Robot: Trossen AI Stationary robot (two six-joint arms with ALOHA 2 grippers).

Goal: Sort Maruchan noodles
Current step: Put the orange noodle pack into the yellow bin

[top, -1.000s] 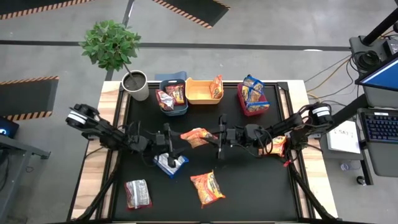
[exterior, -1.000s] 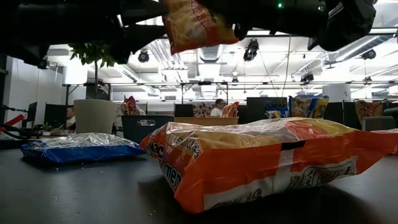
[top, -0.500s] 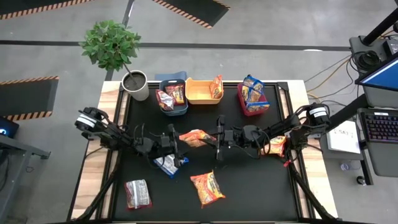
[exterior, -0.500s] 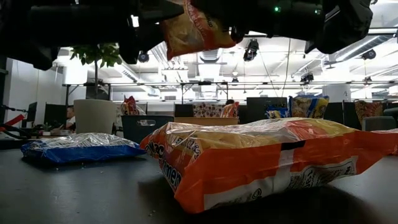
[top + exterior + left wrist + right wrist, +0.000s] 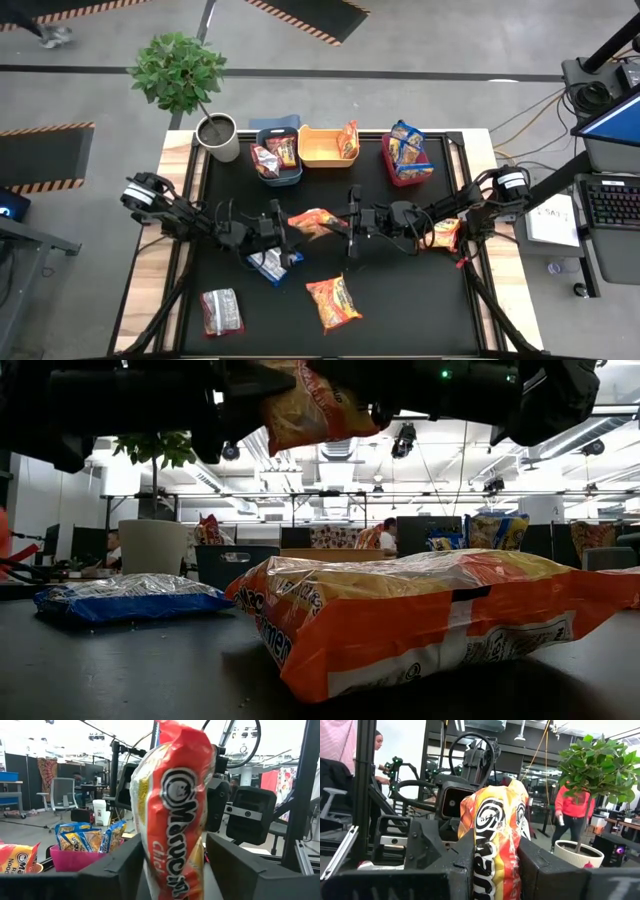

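An orange Maruchan packet hangs in the air over the table's middle, between my two grippers. My left gripper comes at it from the left and my right gripper from the right. Each is shut on one end of it. On the table lie a blue packet, another orange packet and a dark red one. A further orange packet lies under the right arm. The low view shows the held packet high above the near orange packet. My left gripper has the packet's left end between its two fingers, which come level from the table's left, one on each long edge. The packet is narrowed there and is lifted clear of the table. My right gripper pinches the packet's right end between its two fingers, level from the table's right, one on each long edge. The wrapper is squeezed narrow between them. The packet lies roughly level between the two grippers, clear of the table.
Along the far edge stand a blue bin, a yellow bin and a red bin, each with packets in it. A potted plant stands at the far left corner. People move in the room behind.
My left gripper has moved toward the table's right, away from above the blue packet, up to the left end of the held orange packet, and has kept still there for the last half second. The right gripper and the packet have stayed in place.
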